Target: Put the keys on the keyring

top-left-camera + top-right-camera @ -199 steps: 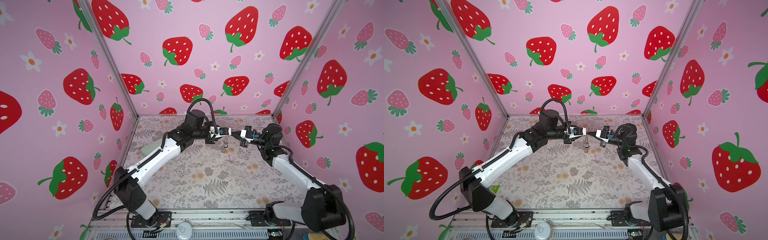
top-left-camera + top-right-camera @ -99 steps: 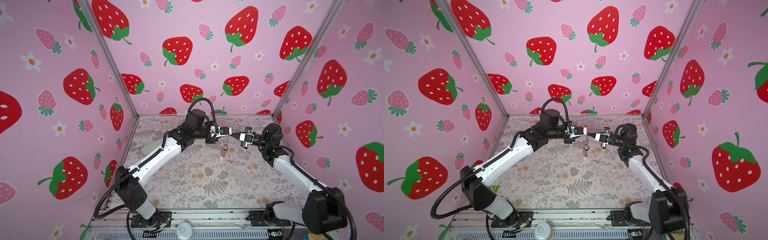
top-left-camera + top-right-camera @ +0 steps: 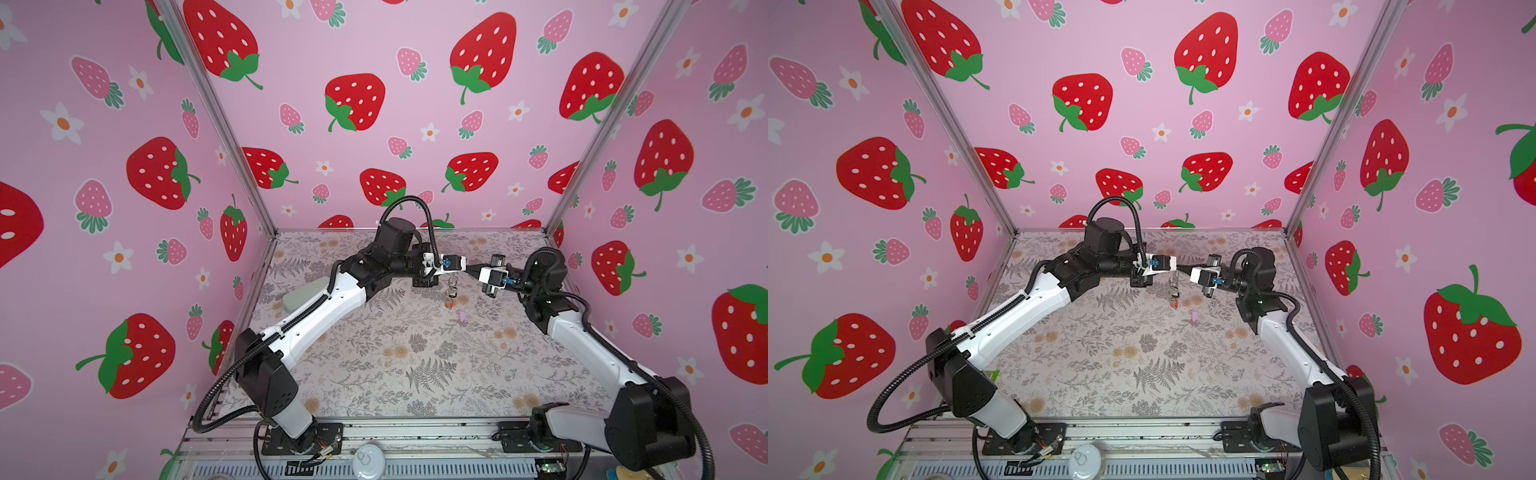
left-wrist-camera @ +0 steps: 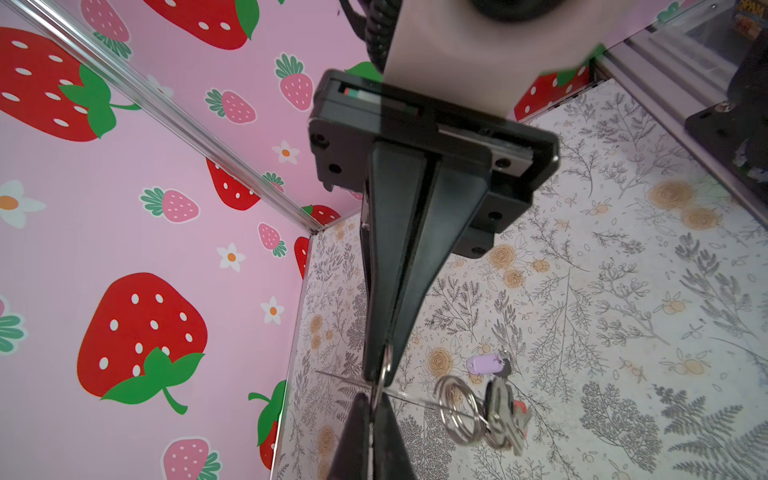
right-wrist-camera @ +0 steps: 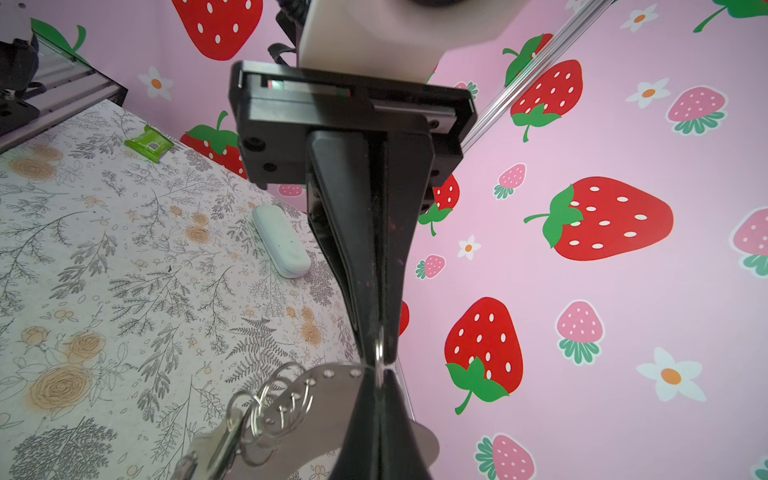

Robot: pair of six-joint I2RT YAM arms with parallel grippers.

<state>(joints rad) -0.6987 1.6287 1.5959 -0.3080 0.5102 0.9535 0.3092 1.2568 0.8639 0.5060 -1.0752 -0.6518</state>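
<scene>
In both top views my left gripper [image 3: 463, 266] and right gripper [image 3: 470, 269] meet tip to tip in the air above the floral table. Both are shut on the keyring [image 4: 384, 370], whose silvery ring shows edge-on between the fingertips. The taupe strap [image 5: 328, 395] and coiled rings [image 4: 459, 411] hang beside my right gripper [image 5: 380, 374]. Keys [image 4: 505, 415], one with a red tag [image 3: 447, 303], dangle from the rings under the grippers. A lilac-tagged key [image 3: 462, 316] lies loose on the table below. My left gripper [image 4: 374, 401] has no gap between its fingers.
A pale grey-green oblong case [image 3: 303, 293] lies at the table's left side, partly behind the left arm. A green packet [image 5: 148, 143] sits near the front left corner. Pink strawberry walls close in three sides.
The right gripper has turned slightly, its tips still meeting the left gripper's. The left jaws have closed on the ring. The hanging keys shifted slightly.
</scene>
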